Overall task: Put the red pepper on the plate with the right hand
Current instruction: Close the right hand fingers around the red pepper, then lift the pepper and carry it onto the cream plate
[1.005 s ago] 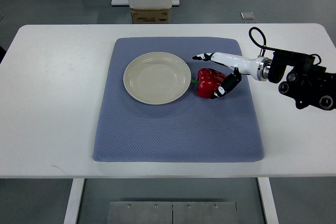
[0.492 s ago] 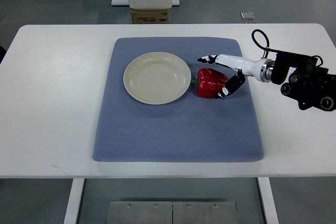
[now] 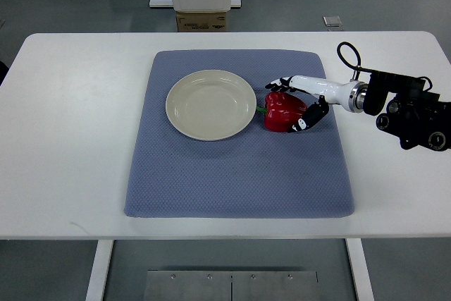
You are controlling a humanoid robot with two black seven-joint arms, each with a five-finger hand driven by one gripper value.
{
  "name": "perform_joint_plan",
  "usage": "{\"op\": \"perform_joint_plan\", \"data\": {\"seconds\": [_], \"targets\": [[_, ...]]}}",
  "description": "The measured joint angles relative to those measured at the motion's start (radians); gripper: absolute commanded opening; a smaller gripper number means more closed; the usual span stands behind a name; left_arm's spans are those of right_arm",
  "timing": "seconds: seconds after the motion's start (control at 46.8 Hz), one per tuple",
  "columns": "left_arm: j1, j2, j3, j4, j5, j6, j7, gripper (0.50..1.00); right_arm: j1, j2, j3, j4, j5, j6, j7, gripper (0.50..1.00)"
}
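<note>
A red pepper (image 3: 283, 113) with a green stem lies on the blue mat (image 3: 232, 174), just right of the empty cream plate (image 3: 210, 103). My right hand (image 3: 287, 106) reaches in from the right edge and wraps the pepper. Its dark fingertips (image 3: 276, 86) press the pepper's far side, while the thumb (image 3: 301, 124) sits against its near right side. The pepper still rests on the mat, a small gap away from the plate's rim. No left arm shows.
The mat covers the middle of a white table (image 3: 77, 118). My black forearm (image 3: 412, 111) hovers over the table's right side. Beyond the far edge stand a cardboard box (image 3: 202, 20) and a white column base on the grey floor.
The fingers have curled down from above the pepper onto its far side, and the thumb has closed in. The wrist slid slightly right. Pepper and plate have stayed put.
</note>
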Motion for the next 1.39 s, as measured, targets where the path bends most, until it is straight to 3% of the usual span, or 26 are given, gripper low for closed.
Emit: {"op": "perform_joint_plan", "data": {"seconds": [0.278, 0.406, 0.513, 0.642, 1.39], "targets": [[0.000, 0.000, 0.000, 0.000, 0.000, 0.000, 0.000, 1.000, -0.002, 0.002, 0.000, -0.003, 0.000, 0.000, 0.002, 0.834], [0.000, 0.000, 0.000, 0.000, 0.000, 0.000, 0.001, 1.000, -0.003, 0.003, 0.000, -0.005, 0.000, 0.000, 0.003, 0.786], [0.000, 0.000, 0.000, 0.000, 0.000, 0.000, 0.001, 1.000, -0.004, 0.005, 0.000, -0.010, 0.000, 0.000, 0.003, 0.699], [0.000, 0.000, 0.000, 0.000, 0.000, 0.000, 0.000, 1.000, -0.004, 0.005, 0.000, -0.014, 0.000, 0.001, 0.004, 0.500], [0.000, 0.000, 0.000, 0.000, 0.000, 0.000, 0.000, 1.000, 0.132, 0.034, 0.008, -0.021, 0.020, 0.003, -0.028, 0.500]]}}
